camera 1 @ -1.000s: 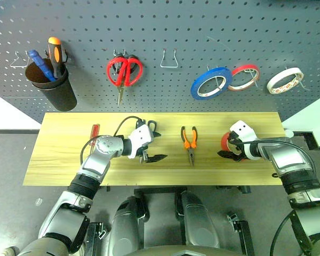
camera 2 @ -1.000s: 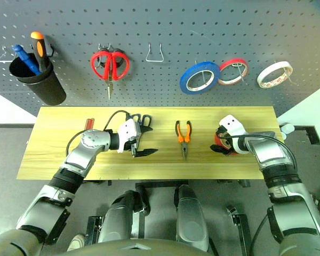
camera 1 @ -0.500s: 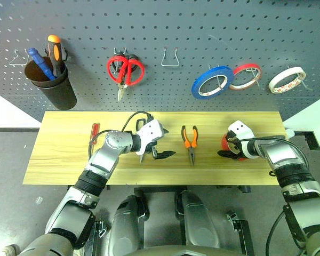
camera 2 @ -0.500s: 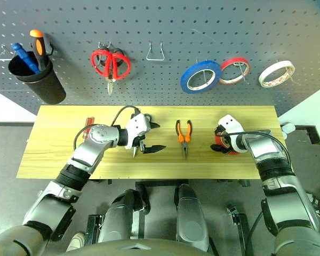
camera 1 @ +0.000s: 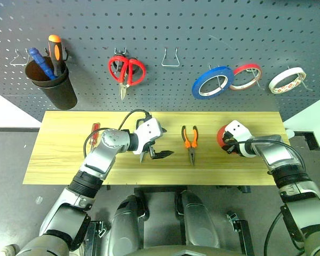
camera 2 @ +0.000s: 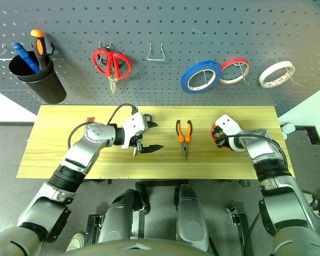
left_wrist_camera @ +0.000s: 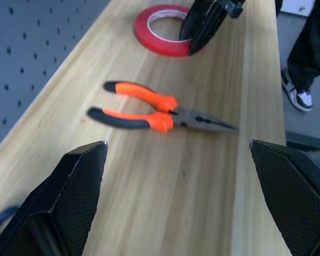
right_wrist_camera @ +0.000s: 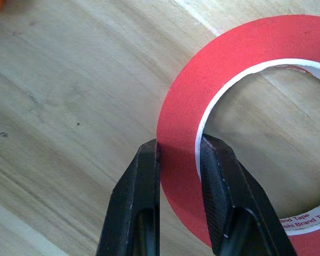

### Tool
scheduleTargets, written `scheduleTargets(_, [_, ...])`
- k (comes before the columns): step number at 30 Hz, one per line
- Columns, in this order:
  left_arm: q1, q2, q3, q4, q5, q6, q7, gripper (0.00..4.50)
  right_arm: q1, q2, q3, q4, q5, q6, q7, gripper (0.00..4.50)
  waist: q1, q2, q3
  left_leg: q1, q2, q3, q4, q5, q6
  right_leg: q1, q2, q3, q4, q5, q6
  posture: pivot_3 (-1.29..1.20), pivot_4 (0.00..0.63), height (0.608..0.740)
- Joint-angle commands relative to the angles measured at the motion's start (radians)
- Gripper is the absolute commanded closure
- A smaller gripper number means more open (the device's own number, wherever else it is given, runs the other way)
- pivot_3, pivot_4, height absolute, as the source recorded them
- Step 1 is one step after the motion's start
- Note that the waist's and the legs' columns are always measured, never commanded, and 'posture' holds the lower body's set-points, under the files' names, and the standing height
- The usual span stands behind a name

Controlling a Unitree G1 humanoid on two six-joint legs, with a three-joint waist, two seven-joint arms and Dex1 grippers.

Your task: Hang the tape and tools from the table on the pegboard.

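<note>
On the table (camera 1: 58,154), my right gripper (right_wrist_camera: 178,160) is shut on the rim of the flat red tape (right_wrist_camera: 202,80), one finger inside the ring and one outside. The tape (left_wrist_camera: 154,34) is at the table's right end. Orange-and-black pliers (camera 1: 190,140) lie mid-table. My left gripper (camera 1: 156,153) hovers wide open and empty just left of them. A grey tip (camera 1: 142,158) pokes out beneath it, probably the dark scissors, mostly hidden. The red-handled screwdriver (camera 1: 94,130) lies further left. The pegboard (camera 1: 202,32) rises behind the table.
On the pegboard hang a black cup (camera 1: 56,88) with two screwdrivers, red scissors (camera 1: 126,70), a bare wire hook (camera 1: 169,58), a blue roll (camera 1: 212,82), a red roll (camera 1: 245,76) and a cream roll (camera 1: 286,80). A person's leg and shoe (left_wrist_camera: 301,64) stand past the table's right end.
My right gripper's fingers have closed on the tape's rim. The left gripper has risen slightly and shifted a little toward the pliers, still open.
</note>
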Motion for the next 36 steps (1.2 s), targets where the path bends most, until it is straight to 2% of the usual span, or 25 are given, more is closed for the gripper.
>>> scheduleTargets(1, [0.017, 0.029, 0.025, -0.085, -0.052, 0.020, -0.034, 0.00, 0.058, -0.029, -0.018, -0.105, 0.030, 0.065, 0.044, 3.82, 0.002, 0.000, 0.000, 0.000, 0.000, 0.000, 0.000, 0.000, -0.001, 0.000, 0.000, 0.000, 0.000, 0.000, 0.000, -0.16, 0.279, 0.730])
scheduleTargets(6, [0.045, 0.068, 0.060, -0.168, -0.120, 0.067, -0.057, 0.00, 0.141, -0.102, -0.120, -0.313, 0.130, 0.119, 0.115, 3.82, 0.004, 0.002, -0.002, -0.004, -0.001, 0.000, -0.001, 0.003, -0.005, -0.004, 0.000, 0.000, -0.001, 0.001, 0.003, -0.19, 0.236, 0.730])
scheduleTargets(9, [0.089, 0.117, 0.099, -0.213, -0.164, 0.044, -0.092, 0.00, 0.265, -0.163, -0.231, -0.518, 0.234, 0.062, 0.194, 3.82, 0.002, 0.003, -0.005, -0.012, -0.001, 0.000, 0.000, 0.006, -0.007, -0.012, 0.001, -0.001, 0.000, 0.003, 0.005, -0.21, 0.213, 0.730])
scheduleTargets(13, [0.145, 0.141, 0.193, -0.262, -0.289, -0.014, -0.154, 0.00, 0.393, -0.188, -0.393, -0.716, 0.355, 0.021, 0.226, 3.82, -0.004, 0.000, -0.018, -0.013, -0.001, 0.000, 0.000, 0.005, -0.007, -0.013, 0.004, -0.001, 0.000, 0.002, 0.006, -0.25, 0.185, 0.730])
scheduleTargets(19, [0.181, 0.176, 0.309, -0.293, -0.441, -0.029, -0.223, 0.00, 0.405, -0.179, -0.554, -0.879, 0.504, 0.050, 0.187, 3.82, -0.030, -0.004, -0.040, -0.015, -0.001, -0.002, 0.006, -0.001, -0.003, -0.010, 0.004, -0.002, -0.003, 0.007, 0.005, -0.28, 0.159, 0.730])
scheduleTargets(26, [0.123, 0.186, 0.397, -0.298, -0.554, -0.009, -0.212, 0.00, 0.349, -0.186, -0.573, -0.926, 0.542, 0.016, 0.124, 3.82, -0.032, -0.007, -0.067, -0.015, -0.001, -0.003, 0.006, -0.001, -0.002, -0.010, 0.004, -0.002, -0.003, 0.008, 0.005, -0.28, 0.140, 0.730])
scheduleTargets(33, [0.072, 0.185, 0.401, -0.287, -0.569, -0.016, -0.187, 0.00, 0.292, -0.187, -0.516, -0.858, 0.491, -0.057, 0.075, 3.82, -0.033, -0.007, -0.091, -0.015, -0.003, -0.002, 0.007, 0.004, -0.004, -0.010, 0.006, -0.001, -0.002, 0.007, 0.007, -0.27, 0.117, 0.730])
scheduleTargets(36, [0.068, 0.190, 0.406, -0.315, -0.592, 0.006, -0.174, 0.00, 0.291, -0.194, -0.526, -0.867, 0.520, -0.024, 0.070, 3.82, -0.033, -0.007, -0.096, -0.015, -0.003, -0.002, 0.008, 0.005, -0.004, -0.010, 0.006, -0.001, -0.001, 0.007, 0.007, -0.26, 0.114, 0.730])
